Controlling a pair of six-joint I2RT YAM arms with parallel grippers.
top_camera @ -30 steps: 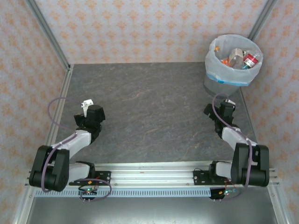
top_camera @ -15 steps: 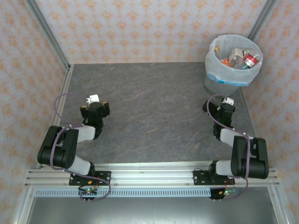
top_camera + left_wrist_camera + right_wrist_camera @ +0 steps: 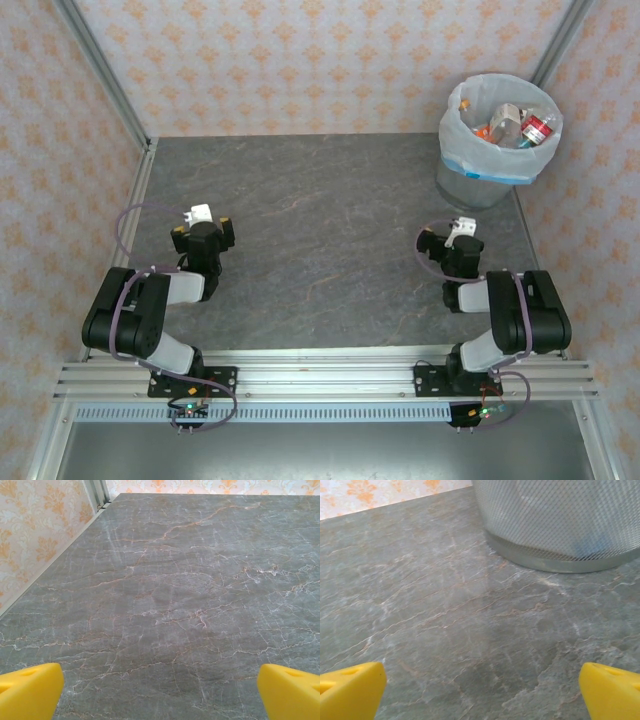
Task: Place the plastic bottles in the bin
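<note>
bin [image 3: 468,178]: round and upright on the dark marbled table [image 3: 320,200], lined with a translucent white bag [image 3: 455,120] that folds out over its rim. in the right wrist view its lower wall looks like fine metal mesh.
plastic bottles [image 3: 515,125]: all inside the bin, heaped on the bag. a red label shows toward the bin's right rim and orange bits toward its left rim. how many there are cannot be told from the heap.
right gripper [image 3: 450,240]: near the bin, on its near side and a little to its left, low over the table. the arm is folded back toward its base.
right gripper state: jaws spread wide, nothing between them. the two yellow fingers [image 3: 350,687] sit at the bottom corners of the wrist view, with bare stone between them and the foot of the bin just ahead.
left gripper [image 3: 203,226]: well apart from the bin, far to its left and nearer the bases, also low over the table with its arm folded.
left gripper state: jaws spread wide, gripping nothing. its yellow fingers [image 3: 292,690] frame bare marbled stone.
table surface: grey-brown with pale veins. the stretch to the left of the bin, between the two grippers, is plain stone.
surroundings: patterned orange-and-cream walls [image 3: 300,60] rise behind and beside the bin.
</note>
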